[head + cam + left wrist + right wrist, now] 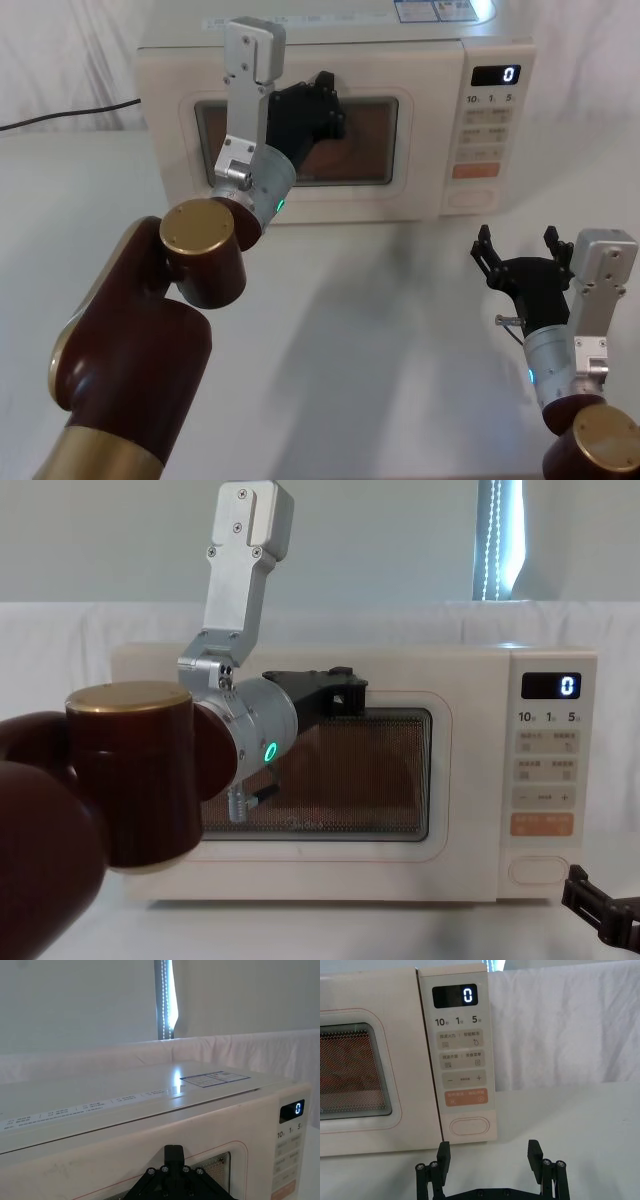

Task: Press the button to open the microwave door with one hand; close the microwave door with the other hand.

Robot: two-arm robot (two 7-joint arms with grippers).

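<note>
The cream microwave door (pixel 172 120) with its dark window stands flush with the oven body. My left gripper (pixel 325 105) is raised against the upper part of the window, its fingers (pixel 173 1152) together with nothing between them; the chest view shows the left gripper (pixel 345 695) touching the door (pixel 300 865). The wide blank cream button (pixel 470 1126) sits at the bottom of the control panel, below an orange key. My right gripper (pixel 489 1152) hovers open low over the table, a short way in front of the button (pixel 468 197) and apart from it.
The control panel (pixel 462 1040) shows a lit "0" display (pixel 496 75) and small printed keys. The microwave stands at the back of a white-clothed table (pixel 380 330). A black cable (pixel 60 115) runs off to the left. White drapes hang behind.
</note>
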